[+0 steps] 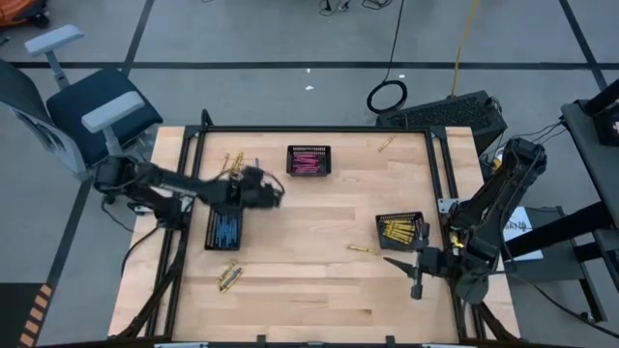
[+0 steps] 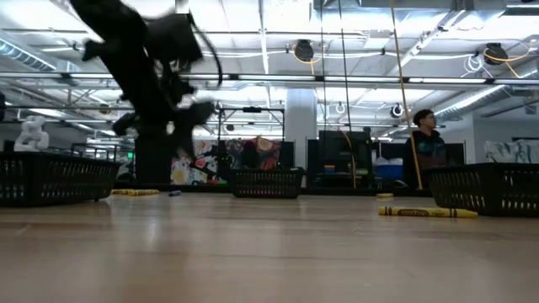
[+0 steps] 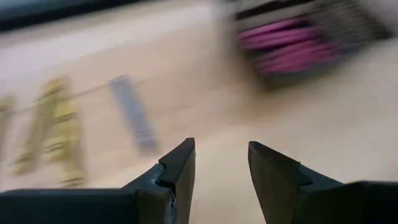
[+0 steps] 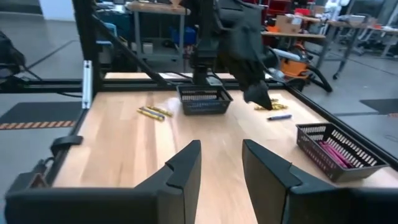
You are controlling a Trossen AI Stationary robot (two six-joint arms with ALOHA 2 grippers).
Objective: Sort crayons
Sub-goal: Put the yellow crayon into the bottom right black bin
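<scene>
Three black mesh baskets stand on the wooden table: one with blue crayons [image 1: 224, 230], one with pink crayons [image 1: 309, 160], one with yellow crayons [image 1: 401, 230]. Loose yellow crayons lie at the far left [image 1: 232, 162], near left [image 1: 229, 276], beside the yellow basket [image 1: 362, 249] and at the far right [image 1: 386, 145]. A single blue crayon [image 3: 132, 121] lies beside yellow ones [image 3: 56, 134] in front of my left gripper [image 3: 221, 165]. That gripper is open and empty, above the table between the blue and pink baskets [image 1: 276, 190]. My right gripper [image 4: 221, 162] is open and empty near the yellow basket [image 1: 406, 266].
A black frame [image 1: 319, 129] runs along the table's far and side edges. A bare stretch of wood [image 1: 309, 280] lies in the near middle. A chair [image 1: 92, 111] stands off the far left corner. A person [image 2: 427, 147] stands in the room behind the table.
</scene>
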